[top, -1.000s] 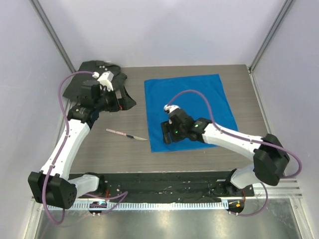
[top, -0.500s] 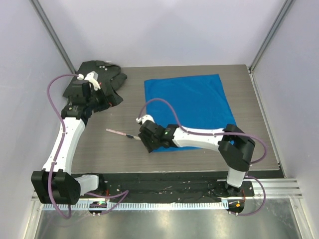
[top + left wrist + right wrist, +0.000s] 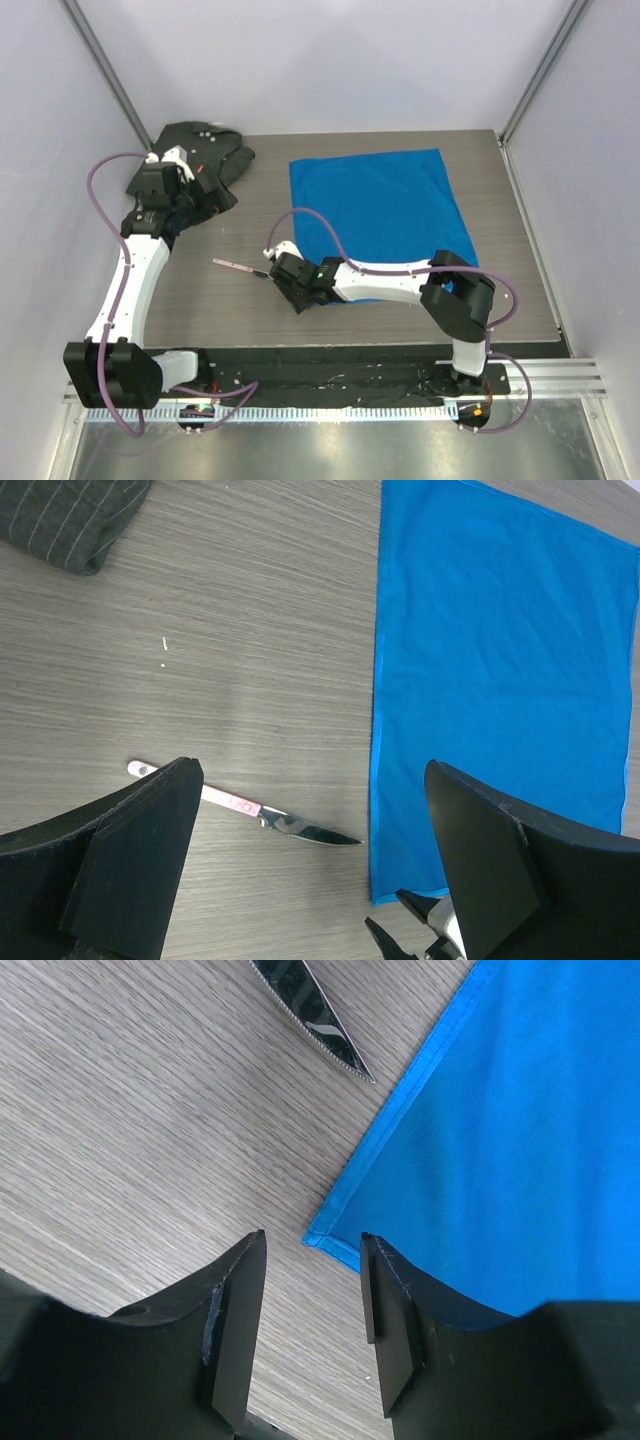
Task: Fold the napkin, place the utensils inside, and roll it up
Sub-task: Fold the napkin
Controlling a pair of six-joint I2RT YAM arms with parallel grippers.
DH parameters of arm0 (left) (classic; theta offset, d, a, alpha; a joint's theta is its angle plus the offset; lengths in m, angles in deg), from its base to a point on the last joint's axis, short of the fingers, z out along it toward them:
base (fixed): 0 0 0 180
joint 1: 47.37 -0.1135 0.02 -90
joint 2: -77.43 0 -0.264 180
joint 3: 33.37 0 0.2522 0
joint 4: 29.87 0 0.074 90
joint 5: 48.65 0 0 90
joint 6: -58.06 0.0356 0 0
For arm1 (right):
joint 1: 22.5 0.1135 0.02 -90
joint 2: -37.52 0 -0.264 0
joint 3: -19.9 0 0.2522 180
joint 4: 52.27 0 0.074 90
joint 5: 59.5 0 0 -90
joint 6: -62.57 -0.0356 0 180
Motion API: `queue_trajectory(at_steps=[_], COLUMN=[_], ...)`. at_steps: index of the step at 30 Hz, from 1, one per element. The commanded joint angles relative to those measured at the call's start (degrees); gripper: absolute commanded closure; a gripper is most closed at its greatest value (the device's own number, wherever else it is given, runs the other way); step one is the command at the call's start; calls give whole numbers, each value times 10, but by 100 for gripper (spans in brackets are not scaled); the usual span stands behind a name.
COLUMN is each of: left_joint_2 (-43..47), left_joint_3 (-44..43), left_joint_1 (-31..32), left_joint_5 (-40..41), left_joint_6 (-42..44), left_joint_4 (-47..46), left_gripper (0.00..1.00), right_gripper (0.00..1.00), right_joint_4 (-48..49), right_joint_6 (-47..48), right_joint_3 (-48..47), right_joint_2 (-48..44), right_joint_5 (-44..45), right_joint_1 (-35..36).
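Plainly the napkin [image 3: 385, 210] is the soft partner here: a thin, slightly shiny blue cloth lying flat and unfolded on the table [image 3: 230, 310], to the right of centre. We judge it light and limp, likely to slide on the wood and to sag or crease from wherever it is lifted. A corner or hemmed edge is the place to pinch it, not the middle.

Our right gripper [image 3: 312, 1245] sits low at the near-left corner. Its jaws stand part-way apart with nothing between them, and the stitched corner lies just at the fingertips (a shallow bite may only catch the hem).

Just left of that corner lies the knife [image 3: 270, 818], flat on the bare wood and apart from the cloth, its blade tip pointing toward the napkin's edge. We take it to be stiff, slim and smooth, so it could skate away under a clumsy nudge. The pale handle looks the better hold.

Our left gripper [image 3: 312, 772] hangs spread wide and empty, high over the table's left side near the dark shirt [image 3: 200, 145].
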Motion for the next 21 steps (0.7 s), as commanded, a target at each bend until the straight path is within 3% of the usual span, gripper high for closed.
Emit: queue_trajectory(at_steps=[1, 21], left_joint_2=[0, -2], left_joint_3=[-6, -4], left_joint_1=[-4, -4], left_joint_5=[3, -7], left_joint_6=[-5, -9], left_joint_4=[-4, -8], left_gripper=[0, 0], right_gripper=[52, 62], right_joint_4=[-6, 8], right_joint_6=[-6, -5], right_joint_3=[-17, -8], right_joint_2=[1, 38], right_joint_5=[21, 24], right_joint_1=[6, 7])
